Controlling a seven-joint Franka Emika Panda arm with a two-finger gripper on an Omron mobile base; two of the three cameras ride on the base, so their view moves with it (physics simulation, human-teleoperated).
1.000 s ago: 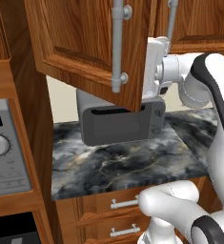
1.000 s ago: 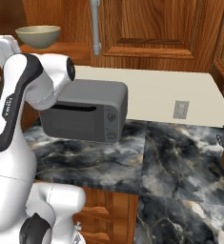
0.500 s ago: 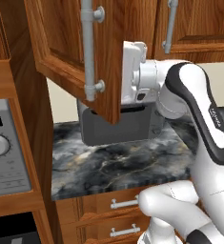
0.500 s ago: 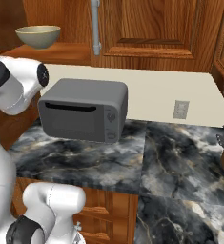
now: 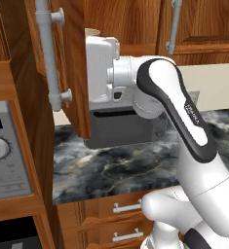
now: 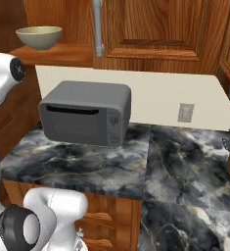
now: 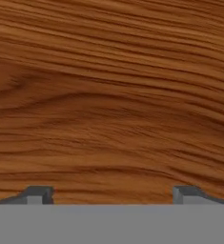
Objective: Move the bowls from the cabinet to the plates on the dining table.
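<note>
The tool (image 7: 111, 195) is held wide apart and empty against the cabinet door (image 5: 74, 73), apparently pushing it clear of the bowl (image 6: 38, 37) inside.

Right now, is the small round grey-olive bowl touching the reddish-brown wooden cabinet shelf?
Touching. The right base view shows the bowl sitting foot-down on the shelf, no gap beneath.

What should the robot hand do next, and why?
Probably keep pushing the cabinet door wider. The gripper is open, holds nothing, and faces plain wood right up close, so the hand sits against the door's inner side. A bowl waits on the shelf, and the door looks only partly swung out.
</note>
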